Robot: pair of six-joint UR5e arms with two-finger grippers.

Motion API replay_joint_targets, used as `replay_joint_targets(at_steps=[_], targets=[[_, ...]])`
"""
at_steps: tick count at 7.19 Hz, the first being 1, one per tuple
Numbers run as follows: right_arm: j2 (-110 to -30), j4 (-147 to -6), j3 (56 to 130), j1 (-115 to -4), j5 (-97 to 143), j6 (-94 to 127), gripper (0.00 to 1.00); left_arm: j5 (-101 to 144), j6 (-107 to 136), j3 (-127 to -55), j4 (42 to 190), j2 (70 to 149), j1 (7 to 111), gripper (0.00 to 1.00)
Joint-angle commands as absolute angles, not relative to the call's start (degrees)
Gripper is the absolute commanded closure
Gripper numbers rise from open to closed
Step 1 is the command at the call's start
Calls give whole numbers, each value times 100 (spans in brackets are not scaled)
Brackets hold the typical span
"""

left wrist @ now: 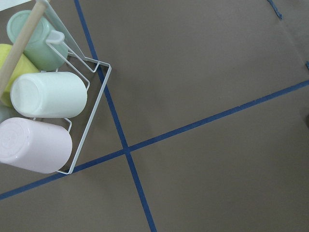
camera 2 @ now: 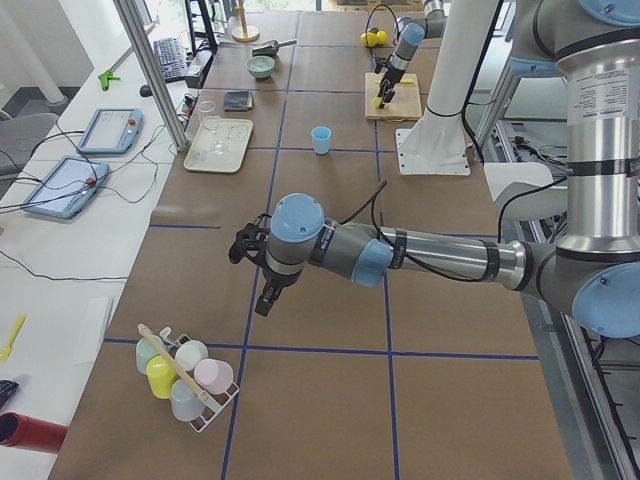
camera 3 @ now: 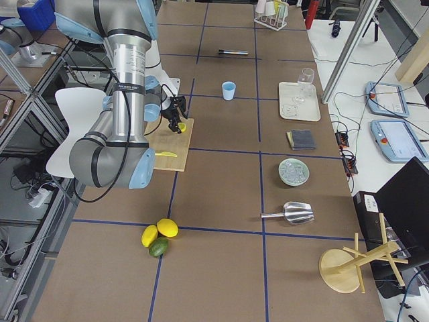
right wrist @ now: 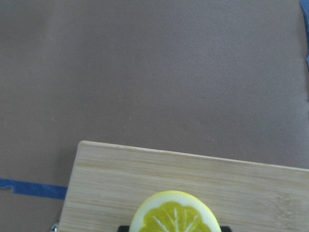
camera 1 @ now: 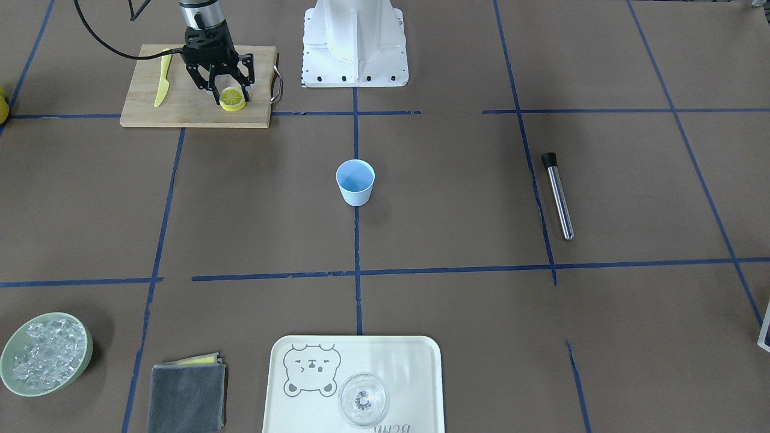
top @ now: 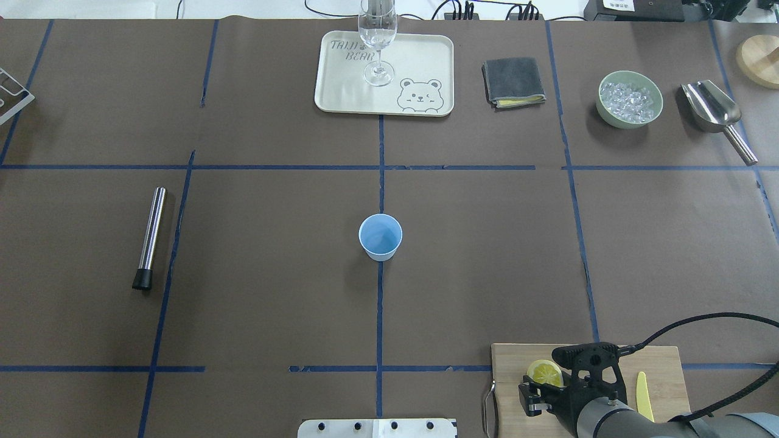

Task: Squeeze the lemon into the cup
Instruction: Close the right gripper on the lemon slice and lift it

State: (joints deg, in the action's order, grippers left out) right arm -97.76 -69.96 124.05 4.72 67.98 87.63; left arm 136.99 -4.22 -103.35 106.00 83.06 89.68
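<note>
On the cutting board (camera 1: 144, 114): right gripper (camera 1: 230, 98) spread astride the lemon (camera 1: 233, 101), resting on the wood.
Centre first, then close on the rind, gently — save the hard squeeze for over the cup (camera 1: 355, 182), well apart at mid-table.

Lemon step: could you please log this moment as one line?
right gripper astride lemon on cutting board, grip unclear | cup mid-table, empty | left gripper hovering near mug rack
</note>
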Motion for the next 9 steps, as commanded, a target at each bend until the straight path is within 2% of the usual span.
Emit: replay_joint_targets(at_steps=[1,5,8,9], targets=[[-9791,-7013,12576,457,6794,8763,53,13702,-422,-10345,10635,8288,8974,0],[-9809,-7049,12884,116,6846,8737,53,13693,-422,-10336,10635,8288,8974,0],[-9686,-7066,12850,-762,7758,8544,53,13693,-413,-10310,10635,8288,8965,0],[-9320,-7084,12815,-956,7822,8291,53,13693,-413,-10336,10635,8236,8965,0]])
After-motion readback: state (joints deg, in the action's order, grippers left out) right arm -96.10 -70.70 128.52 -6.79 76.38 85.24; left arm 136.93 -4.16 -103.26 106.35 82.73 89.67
